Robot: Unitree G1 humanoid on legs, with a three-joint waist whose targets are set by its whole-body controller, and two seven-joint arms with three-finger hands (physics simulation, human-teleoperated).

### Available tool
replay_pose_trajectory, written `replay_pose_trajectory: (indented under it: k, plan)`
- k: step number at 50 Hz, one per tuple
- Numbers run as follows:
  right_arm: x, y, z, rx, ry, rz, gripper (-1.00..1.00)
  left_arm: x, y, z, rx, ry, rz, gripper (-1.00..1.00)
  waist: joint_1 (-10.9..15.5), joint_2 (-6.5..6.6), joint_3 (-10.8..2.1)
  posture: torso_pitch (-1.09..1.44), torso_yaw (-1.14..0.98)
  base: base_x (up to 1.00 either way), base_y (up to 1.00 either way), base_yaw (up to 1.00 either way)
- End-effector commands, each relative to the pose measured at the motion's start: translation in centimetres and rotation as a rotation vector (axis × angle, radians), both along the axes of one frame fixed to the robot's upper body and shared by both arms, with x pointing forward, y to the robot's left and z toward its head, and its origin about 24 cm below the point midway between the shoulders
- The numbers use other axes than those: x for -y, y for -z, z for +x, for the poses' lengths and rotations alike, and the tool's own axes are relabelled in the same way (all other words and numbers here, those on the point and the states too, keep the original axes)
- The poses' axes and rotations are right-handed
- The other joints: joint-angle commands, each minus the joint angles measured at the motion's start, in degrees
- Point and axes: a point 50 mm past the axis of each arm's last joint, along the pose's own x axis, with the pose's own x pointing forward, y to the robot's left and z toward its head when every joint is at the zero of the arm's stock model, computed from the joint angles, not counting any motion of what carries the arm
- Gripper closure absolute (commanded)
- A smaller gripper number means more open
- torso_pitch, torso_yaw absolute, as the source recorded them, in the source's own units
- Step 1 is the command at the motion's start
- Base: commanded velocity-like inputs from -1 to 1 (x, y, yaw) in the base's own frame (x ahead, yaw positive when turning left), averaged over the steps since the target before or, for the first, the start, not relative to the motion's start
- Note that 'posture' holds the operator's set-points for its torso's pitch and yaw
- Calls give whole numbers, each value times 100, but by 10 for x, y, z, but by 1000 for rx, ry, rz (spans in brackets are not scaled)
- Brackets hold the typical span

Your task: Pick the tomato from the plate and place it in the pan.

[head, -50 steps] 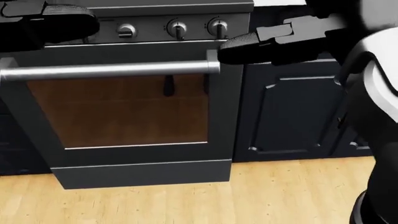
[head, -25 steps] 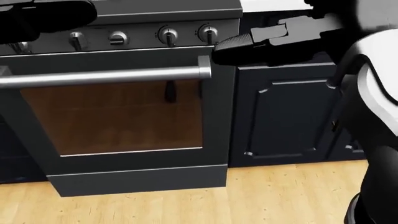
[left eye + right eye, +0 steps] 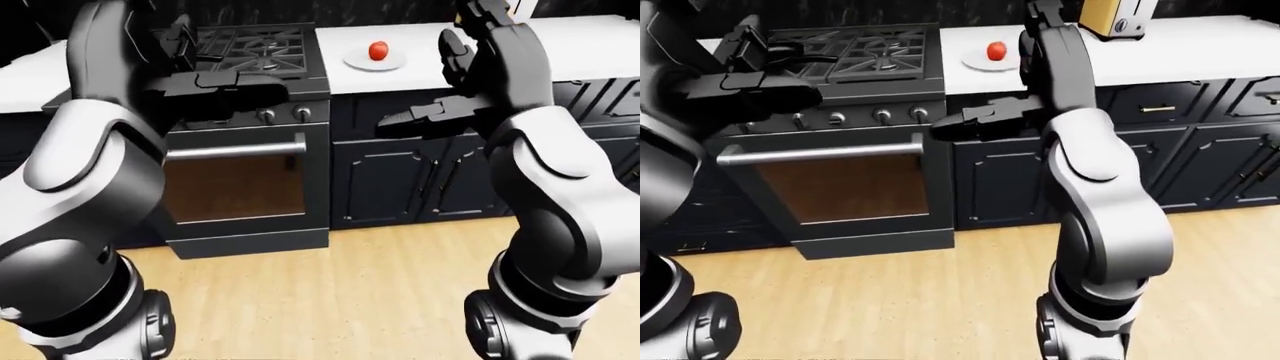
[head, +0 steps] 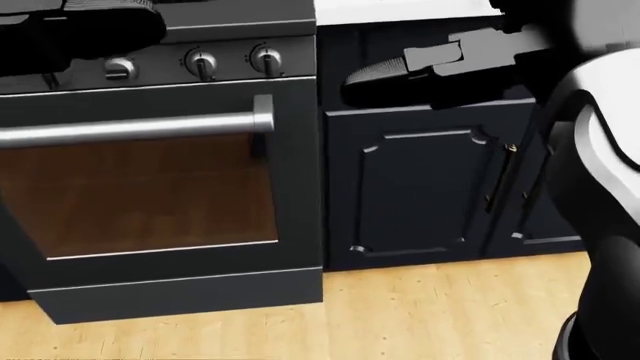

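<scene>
Left-eye view | tomato (image 3: pixel 379 50) on plate (image 3: pixel 358 63) | both hands' fingers extended, empty | no legible writing

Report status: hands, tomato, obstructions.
Left robot hand and right robot hand both empty, raised. Tomato on plate, untouched. Pan partly visible on the stove. Nothing blocking the counter.

Glossy white arm shells (image 3: pixel 1095 187), black joints, a black three-fingered right hand (image 3: pixel 420 118).

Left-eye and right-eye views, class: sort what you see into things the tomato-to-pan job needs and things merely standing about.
Job things: tomato; plate; pan, only partly seen on the stove; right hand; left hand.

Bystanders: toaster; oven door; cabinet doors; wooden floor.
</scene>
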Motion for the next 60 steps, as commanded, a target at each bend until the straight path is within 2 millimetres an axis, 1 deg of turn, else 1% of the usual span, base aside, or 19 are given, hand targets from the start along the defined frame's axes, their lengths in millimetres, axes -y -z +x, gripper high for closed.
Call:
replay_pose_trajectory:
  k: [1,6,8,9,11,17,20,22,26,32,35,38,41,42,48,54,55,57,60]
  plan:
    - [-3,-13,-6,81,-16,-1,-100,-3,-12,-6,69,-16,-20,-100,18,-23,-111,0,0,0,-34,0]
    - [-3,-14,-7,83,-15,-5,-100,-3,-11,-6,68,-16,-20,-100,-4,200,-115,0,0,0,-34,0]
    - [-3,-14,-7,84,-16,-6,-100,-3,-12,-6,70,-17,-21,-100,-33,447,-180,0,0,0,-34,0]
    - [-3,-15,-7,85,-17,-7,-100,-3,-12,-6,70,-16,-21,-100,9,252,-138,0,0,0,-22,0]
    - [-3,-14,-7,86,-16,-6,-100,-2,-12,-6,69,-15,-19,-100,-46,327,-184,0,0,0,-15,0]
    - [-4,-15,-7,86,-18,-8,-100,-3,-13,-6,71,-16,-21,-100,-46,70,-149,0,0,0,-23,0]
    - [-4,-15,-7,86,-19,-8,-100,-3,-13,-6,71,-16,-22,-100,2,-295,-287,0,0,0,-40,0]
    - [-4,-15,-7,85,-20,-9,-100,-2,-13,-6,71,-15,-22,-100,-46,-157,-125,0,0,0,-49,0]
    - [-4,-15,-7,85,-21,-10,-100,-2,-13,-6,72,-14,-21,-100,-20,85,-143,0,0,0,-36,0]
    - [-5,-15,-7,91,-24,-20,-100,-2,-14,-6,73,-14,-20,-100,-40,-93,40,0,0,0,0,0]
    - [-7,-15,-9,97,-29,-33,-100,-2,-14,-7,73,-13,-19,-100,-104,-22,29,0,0,0,0,0]
    - [-7,-15,-9,98,-35,-23,-100,-2,-14,-7,74,-13,-19,-100,-188,206,-26,0,0,0,0,0]
    - [-6,-15,-8,96,-31,-24,-100,-1,-13,-7,74,-12,-18,-100,-176,115,-66,0,0,1,0,0]
    - [-6,-15,-8,95,-30,-28,-100,-1,-13,-7,74,-12,-18,-100,-150,121,-207,0,0,13,0,0]
    - [-6,-14,-7,92,-26,-34,-100,-1,-12,-6,74,-11,-18,-100,-79,-30,61,0,0,33,0,0]
    - [-6,-15,-8,92,-25,-35,-100,-1,-11,-6,73,-11,-17,-100,-18,-344,-2,0,0,44,0,0]
    - [-6,-16,-8,92,-26,-36,-100,-1,-12,-6,74,-11,-17,-100,-43,-217,-13,0,0,45,0,0]
    - [-5,-16,-8,92,-24,-34,-100,-1,-13,-7,74,-11,-18,-100,-28,-293,-28,0,0,45,0,0]
    - [-5,-17,-8,95,-24,-32,-100,0,-13,-7,73,-10,-16,-100,-40,-206,-63,0,0,44,0,0]
